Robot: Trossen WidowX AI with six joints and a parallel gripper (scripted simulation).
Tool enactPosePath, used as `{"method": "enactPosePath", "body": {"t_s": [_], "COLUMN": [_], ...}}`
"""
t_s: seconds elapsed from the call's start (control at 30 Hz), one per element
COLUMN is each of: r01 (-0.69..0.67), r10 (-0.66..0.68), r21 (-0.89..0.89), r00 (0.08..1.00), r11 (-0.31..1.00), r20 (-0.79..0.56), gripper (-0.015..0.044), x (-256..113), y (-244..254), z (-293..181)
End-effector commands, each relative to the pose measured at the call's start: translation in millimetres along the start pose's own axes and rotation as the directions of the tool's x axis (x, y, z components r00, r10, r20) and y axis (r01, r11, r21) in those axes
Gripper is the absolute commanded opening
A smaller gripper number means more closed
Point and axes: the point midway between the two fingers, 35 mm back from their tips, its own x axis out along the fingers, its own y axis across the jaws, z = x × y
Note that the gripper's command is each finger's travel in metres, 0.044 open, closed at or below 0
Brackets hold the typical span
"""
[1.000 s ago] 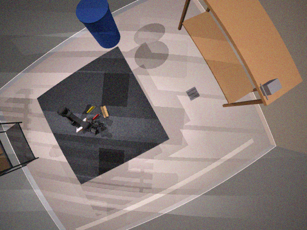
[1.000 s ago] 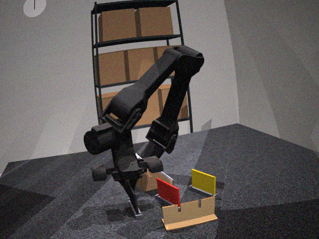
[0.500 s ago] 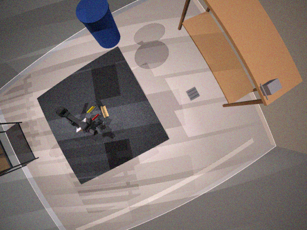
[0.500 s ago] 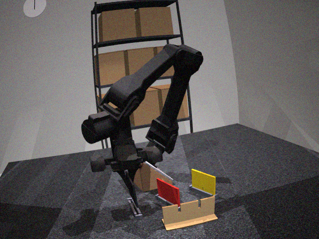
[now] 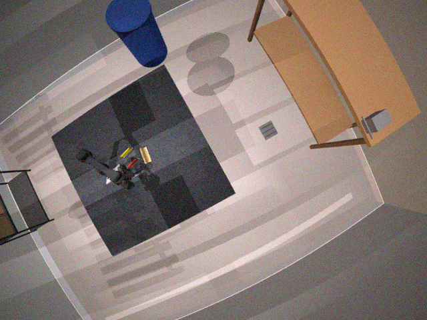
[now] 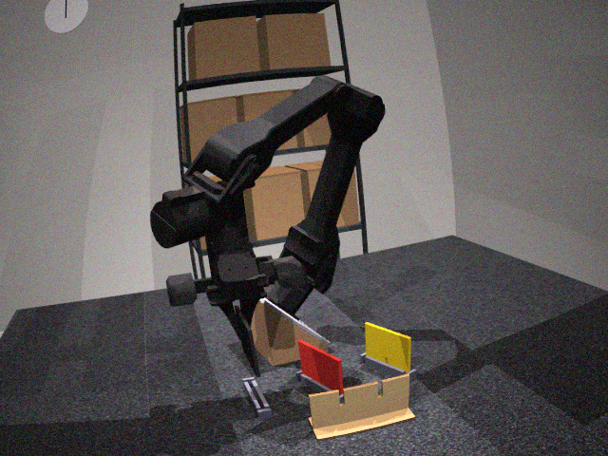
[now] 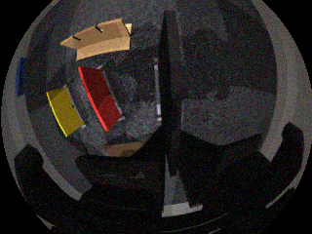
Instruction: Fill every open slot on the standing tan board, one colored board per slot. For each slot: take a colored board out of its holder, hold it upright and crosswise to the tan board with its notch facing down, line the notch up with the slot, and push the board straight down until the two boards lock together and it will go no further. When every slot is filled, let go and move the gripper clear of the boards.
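The pincer point(image 6: 241, 313) point(image 7: 166, 129) is clamped on a dark board point(image 6: 249, 348) point(image 7: 171, 63), its fingers drawn nearly together on it; the board reaches down from them, edge-on in the wrist view. From above, the fingertips cannot be made out. Just below the board lies a grey holder point(image 6: 254, 398) point(image 7: 157, 93), with nothing in its groove; whether board and holder touch cannot be told.

Near the pincer, a red board point(image 5: 133, 163) point(image 6: 320, 365) point(image 7: 99, 97) stands upright in its own holder, between the pincer and a yellow board point(image 5: 126, 152) point(image 6: 388, 347) point(image 7: 64, 111), likewise upright in a holder. Beside these stands the tan board point(image 5: 145, 155) point(image 6: 358, 405) point(image 7: 97, 39), upright on its foot; both its slots, opening upward, are unfilled. A brown block point(image 6: 279, 338) point(image 7: 124, 148) stands behind the red board in the exterior view, a pale bar point(image 6: 294, 321) sloping across it.

Well apart from the pincer are a blue bin point(image 5: 145, 37) point(image 7: 19, 77), a wooden table point(image 5: 361, 51) and a black rack point(image 5: 41, 223) point(image 6: 363, 200) bearing cartons point(image 6: 224, 48).
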Motion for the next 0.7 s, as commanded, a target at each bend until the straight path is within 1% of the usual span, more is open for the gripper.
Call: {"method": "enactPosePath", "body": {"t_s": [0.0,0.27,0.67], "r01": [0.011,0.011,0.026], "r10": [-0.010,-0.011,-0.026], "r21": [-0.007,-0.007,0.001], "r00": [1.000,1.000,1.000], "r11": [1.000,1.000,1.000], "r20": [0.006,0.006,-0.001], "gripper": [0.0000,0.0000,0.0000], "x": [-11.1,-27.6,-29.5], "y": [-1.7,-1.7,5.6], "z": [1.1,1.0,15.9]}}
